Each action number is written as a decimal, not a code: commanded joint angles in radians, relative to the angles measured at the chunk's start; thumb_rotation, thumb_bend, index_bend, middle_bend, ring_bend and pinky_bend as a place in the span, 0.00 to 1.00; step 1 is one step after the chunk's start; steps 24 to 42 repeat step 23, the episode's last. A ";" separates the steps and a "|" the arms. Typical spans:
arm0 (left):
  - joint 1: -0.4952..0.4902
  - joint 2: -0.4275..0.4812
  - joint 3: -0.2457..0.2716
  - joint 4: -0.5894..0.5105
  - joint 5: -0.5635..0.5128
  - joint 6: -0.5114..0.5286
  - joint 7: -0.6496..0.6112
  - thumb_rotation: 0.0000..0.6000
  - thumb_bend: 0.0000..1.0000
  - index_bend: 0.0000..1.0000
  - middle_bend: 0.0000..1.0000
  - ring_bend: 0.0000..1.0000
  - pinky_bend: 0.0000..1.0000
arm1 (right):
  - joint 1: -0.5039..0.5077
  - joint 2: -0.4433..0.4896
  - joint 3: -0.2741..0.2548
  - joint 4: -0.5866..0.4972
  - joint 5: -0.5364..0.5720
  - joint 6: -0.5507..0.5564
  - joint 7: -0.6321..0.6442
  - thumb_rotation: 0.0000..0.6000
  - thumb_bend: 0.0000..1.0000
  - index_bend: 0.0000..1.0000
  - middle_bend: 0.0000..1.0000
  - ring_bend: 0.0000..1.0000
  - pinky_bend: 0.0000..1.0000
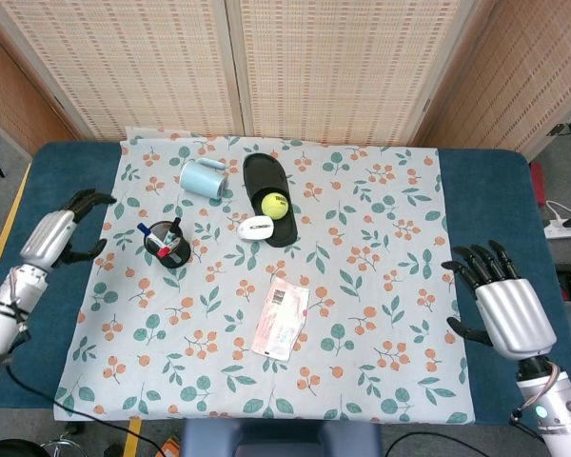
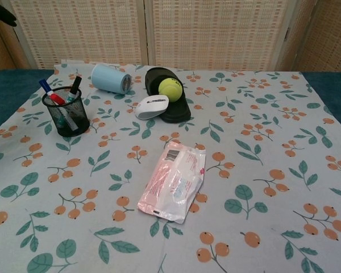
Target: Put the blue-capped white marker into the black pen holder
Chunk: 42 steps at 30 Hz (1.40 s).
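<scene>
The marker (image 2: 46, 90) stands in the holder (image 2: 66, 116), blue cap up and leaning on the mesh rim beside a red pen and a black one, so the task looks done. The left hand (image 1: 59, 235) holds nothing, fingers loosely spread, well clear of the holder at the cloth's (image 1: 381, 286) edge, leaving it room. The right hand (image 1: 500, 303) hovers empty with fingers apart at the right side of the counter, not needed here.

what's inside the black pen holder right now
The black pen holder holds the blue-capped white marker, leaning left, plus a red-capped pen and a black pen. Their lower ends are hard to see through the mesh.
</scene>
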 commanded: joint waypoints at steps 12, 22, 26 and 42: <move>0.289 -0.013 0.136 0.027 -0.147 0.251 0.322 1.00 0.37 0.18 0.12 0.05 0.14 | 0.005 -0.017 -0.011 -0.015 -0.019 -0.013 -0.042 1.00 0.10 0.28 0.13 0.09 0.00; 0.285 -0.045 0.125 0.080 -0.156 0.252 0.333 1.00 0.37 0.17 0.12 0.04 0.13 | 0.011 -0.028 -0.010 -0.011 -0.010 -0.022 -0.059 1.00 0.10 0.28 0.13 0.09 0.00; 0.285 -0.046 0.124 0.081 -0.156 0.253 0.332 1.00 0.37 0.17 0.12 0.04 0.13 | 0.012 -0.028 -0.010 -0.011 -0.010 -0.023 -0.059 1.00 0.10 0.28 0.13 0.09 0.00; 0.285 -0.046 0.124 0.081 -0.156 0.253 0.332 1.00 0.37 0.17 0.12 0.04 0.13 | 0.012 -0.028 -0.010 -0.011 -0.010 -0.023 -0.059 1.00 0.10 0.28 0.13 0.09 0.00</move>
